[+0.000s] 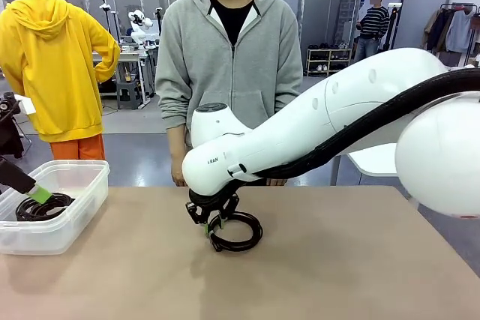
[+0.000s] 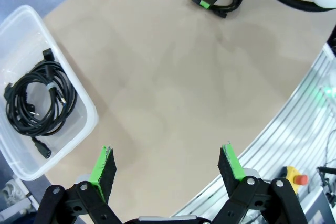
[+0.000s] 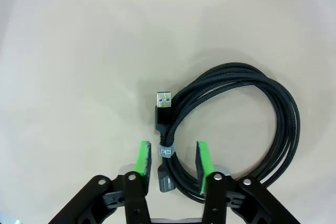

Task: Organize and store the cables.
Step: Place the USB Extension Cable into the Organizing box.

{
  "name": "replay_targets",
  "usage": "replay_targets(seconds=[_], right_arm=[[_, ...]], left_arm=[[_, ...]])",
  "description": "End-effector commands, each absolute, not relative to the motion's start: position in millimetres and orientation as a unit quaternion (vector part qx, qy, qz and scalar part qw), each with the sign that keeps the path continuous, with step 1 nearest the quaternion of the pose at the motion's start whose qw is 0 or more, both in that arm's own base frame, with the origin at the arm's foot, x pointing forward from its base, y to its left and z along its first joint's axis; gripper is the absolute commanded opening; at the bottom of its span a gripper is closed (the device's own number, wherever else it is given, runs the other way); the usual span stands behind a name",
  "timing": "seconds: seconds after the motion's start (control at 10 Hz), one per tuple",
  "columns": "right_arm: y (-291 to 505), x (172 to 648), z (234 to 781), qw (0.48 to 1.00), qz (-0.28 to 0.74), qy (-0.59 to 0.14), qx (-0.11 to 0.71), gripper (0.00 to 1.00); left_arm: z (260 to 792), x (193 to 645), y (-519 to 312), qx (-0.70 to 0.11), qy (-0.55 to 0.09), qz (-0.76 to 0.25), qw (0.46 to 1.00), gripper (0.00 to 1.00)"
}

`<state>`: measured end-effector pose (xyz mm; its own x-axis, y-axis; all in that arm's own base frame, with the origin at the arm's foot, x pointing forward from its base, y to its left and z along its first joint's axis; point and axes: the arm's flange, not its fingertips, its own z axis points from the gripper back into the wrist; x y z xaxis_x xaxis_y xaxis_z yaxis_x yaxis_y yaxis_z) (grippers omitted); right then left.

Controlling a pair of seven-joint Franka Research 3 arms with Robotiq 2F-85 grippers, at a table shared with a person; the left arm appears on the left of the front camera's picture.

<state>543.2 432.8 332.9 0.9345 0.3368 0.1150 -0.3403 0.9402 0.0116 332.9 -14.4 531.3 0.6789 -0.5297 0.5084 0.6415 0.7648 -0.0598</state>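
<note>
One black cable lies coiled on the tan table near the middle, its USB plug flat on the surface. My right gripper is low over the coil's left side. In the right wrist view the right gripper is open a little, and its green pads straddle the tied part of this cable with a small gap on each side. A second coiled cable rests inside the clear bin at the left. My left gripper hangs open with nothing between its fingers, just beside the bin that holds that cable.
A person in a grey hoodie stands at the far edge, hands down behind the right arm. The table's rounded edge and a metal frame show in the left wrist view. Bare tabletop lies between the bin and the coil.
</note>
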Motion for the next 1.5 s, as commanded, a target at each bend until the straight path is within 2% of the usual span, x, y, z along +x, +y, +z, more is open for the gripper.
replay_targets(seconds=[0.0,0.2,0.3,0.5,0.7,0.9,1.1,1.3,1.4], right_arm=[[410.9,529.2,340.4,0.981,0.177,-0.067,0.031,1.0],[379.0,517.6,375.6,0.979,0.171,-0.094,0.065,1.0],[348.1,507.0,397.7,0.972,0.186,-0.103,0.104,0.98],[280.9,485.7,434.1,0.949,0.219,-0.141,0.178,1.0],[216.8,456.2,454.6,0.916,0.289,-0.207,0.185,1.0],[151.5,427.6,454.4,0.893,0.341,-0.242,0.167,1.0],[92.5,401.6,449.2,0.87,0.373,-0.261,0.188,1.0],[41.1,375.8,440.4,0.864,0.4,-0.25,0.179,1.0],[19.5,368.6,438.1,0.865,0.4,-0.244,0.18,1.0]], left_arm=[[535.4,333.7,-23.2,-0.117,-0.228,-0.331,0.908,0.99],[544.6,330.6,-44.1,-0.115,-0.206,-0.343,0.909,0.99],[551.2,328.6,-55.7,-0.124,-0.201,-0.348,0.907,0.99],[552.4,335.5,-75.2,-0.132,-0.177,-0.34,0.914,0.99],[547.8,353.0,-109.3,-0.145,-0.133,-0.319,0.927,0.99],[540.9,371.4,-154.4,-0.15,-0.105,-0.292,0.939,0.99],[533.0,391.5,-201.5,-0.163,-0.064,-0.24,0.955,0.99],[515.4,412.1,-242.3,-0.176,-0.059,-0.206,0.961,0.99],[509.8,419.6,-257.1,-0.162,-0.08,-0.184,0.966,0.99]])
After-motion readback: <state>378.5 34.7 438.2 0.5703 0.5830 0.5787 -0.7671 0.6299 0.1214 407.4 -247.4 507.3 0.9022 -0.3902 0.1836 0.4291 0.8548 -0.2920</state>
